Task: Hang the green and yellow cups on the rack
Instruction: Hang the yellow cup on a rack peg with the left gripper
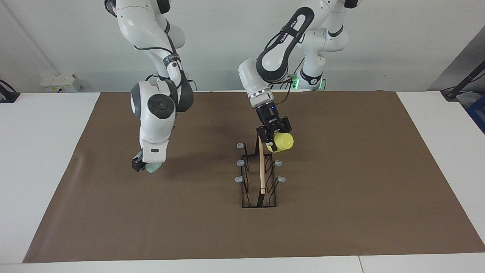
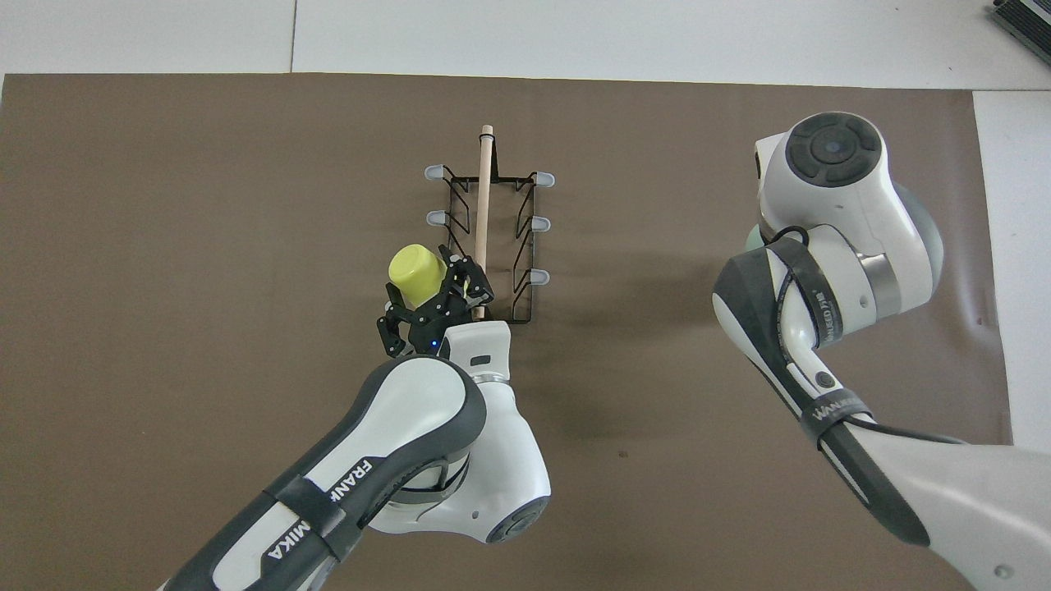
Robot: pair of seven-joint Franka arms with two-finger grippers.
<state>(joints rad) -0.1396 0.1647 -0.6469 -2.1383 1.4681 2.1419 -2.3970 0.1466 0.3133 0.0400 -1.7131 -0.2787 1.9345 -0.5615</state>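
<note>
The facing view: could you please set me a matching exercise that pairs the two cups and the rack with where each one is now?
Things:
1. yellow cup
2. green cup
3. rack

Places:
A. in the shut right claw, over the mat toward the right arm's end of the table
B. standing on the mat, about midway between the two arms
C. at the left claw, by the end of the rack nearer to the robots

Pairs: 1-C, 2-A, 3-B
</note>
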